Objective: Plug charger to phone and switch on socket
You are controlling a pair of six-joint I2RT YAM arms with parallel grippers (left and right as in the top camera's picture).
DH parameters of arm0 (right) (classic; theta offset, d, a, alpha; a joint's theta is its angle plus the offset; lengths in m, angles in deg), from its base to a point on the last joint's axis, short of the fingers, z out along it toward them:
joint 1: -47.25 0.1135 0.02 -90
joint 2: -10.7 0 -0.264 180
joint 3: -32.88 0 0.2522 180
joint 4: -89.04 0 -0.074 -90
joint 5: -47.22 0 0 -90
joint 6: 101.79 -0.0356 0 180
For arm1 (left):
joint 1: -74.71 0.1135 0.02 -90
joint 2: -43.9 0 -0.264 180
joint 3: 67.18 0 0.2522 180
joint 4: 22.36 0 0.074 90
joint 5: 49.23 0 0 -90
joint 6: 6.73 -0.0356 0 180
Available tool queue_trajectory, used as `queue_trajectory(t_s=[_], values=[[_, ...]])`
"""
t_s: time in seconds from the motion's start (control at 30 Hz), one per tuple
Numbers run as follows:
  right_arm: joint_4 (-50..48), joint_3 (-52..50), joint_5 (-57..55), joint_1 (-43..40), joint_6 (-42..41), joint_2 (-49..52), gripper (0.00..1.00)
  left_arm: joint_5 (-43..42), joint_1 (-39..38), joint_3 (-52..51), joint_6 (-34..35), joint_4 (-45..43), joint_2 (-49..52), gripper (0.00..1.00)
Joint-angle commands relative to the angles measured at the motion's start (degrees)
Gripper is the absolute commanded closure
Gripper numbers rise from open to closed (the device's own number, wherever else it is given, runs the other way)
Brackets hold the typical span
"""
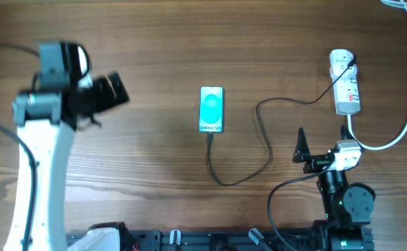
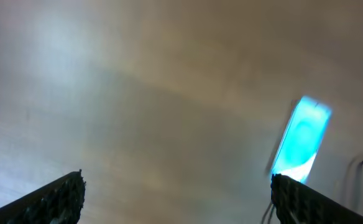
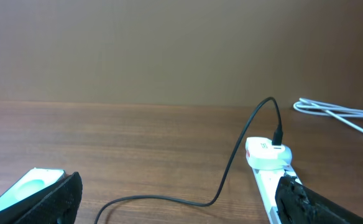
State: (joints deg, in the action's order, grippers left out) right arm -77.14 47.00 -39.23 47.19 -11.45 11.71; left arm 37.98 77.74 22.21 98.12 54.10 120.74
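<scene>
The phone (image 1: pixel 211 109) lies screen-up at the table's middle, its cyan screen lit. The thin black charger cable (image 1: pixel 266 143) runs from a white plug on the socket (image 1: pixel 346 82) at the far right and loops to the phone's near end, where its connector (image 1: pixel 210 137) touches the phone; I cannot tell whether it is seated. My right gripper (image 1: pixel 323 143) is open and empty, just in front of the socket. In the right wrist view (image 3: pixel 181 202) the cable (image 3: pixel 231 168) and socket (image 3: pixel 268 155) lie ahead. My left gripper (image 1: pixel 120 90) is open, raised at the left; its blurred view (image 2: pixel 176 199) shows the phone (image 2: pixel 303 140).
A thick white cord (image 1: pixel 398 132) curves from the socket's near end along the right edge toward the far right corner; it also shows in the right wrist view (image 3: pixel 337 112). The wooden table (image 1: pixel 148 42) fills the scene. The arm bases stand along the front edge.
</scene>
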Motion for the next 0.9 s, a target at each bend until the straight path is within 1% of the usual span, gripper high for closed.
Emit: queue_trajectory(t_s=[0.0,0.1,0.2,0.27,0.43,0.5,0.67,0.87], values=[[-0.09,-0.09,-0.55,-0.24,0.98,-0.22,0.0,1.22,0.11,-11.08,-1.14,-0.48,-11.87,0.0],[-0.09,-0.09,-0.55,-0.24,1.01,-0.22,0.0,1.33,0.26,-20.39,-1.57,-6.47,-25.35,0.0],[-0.09,-0.09,-0.55,-0.24,1.01,-0.22,0.0,-3.91,0.26,-27.82,-10.49,-13.64,-35.85,0.0],[-0.09,-0.09,-0.55,-0.24,1.01,-0.22,0.0,-7.54,0.26,-31.17,-14.51,-16.55,-41.53,0.0],[-0.09,-0.09,-0.55,-0.24,1.01,-0.22,0.0,-11.08,0.26,-36.35,-14.84,-17.57,-57.29,0.0],[-0.09,-0.09,-0.55,-0.24,1.01,-0.22,0.0,-11.74,0.26,-37.9,-14.84,-17.53,-60.33,0.0],[-0.09,-0.09,-0.55,-0.24,1.01,-0.22,0.0,-11.8,0.26,-43.08,-14.84,-19.17,-62.49,0.0],[-0.09,-0.09,-0.55,-0.24,1.01,-0.22,0.0,-12.87,0.26,-54.99,-14.38,-32.46,-70.16,0.0]])
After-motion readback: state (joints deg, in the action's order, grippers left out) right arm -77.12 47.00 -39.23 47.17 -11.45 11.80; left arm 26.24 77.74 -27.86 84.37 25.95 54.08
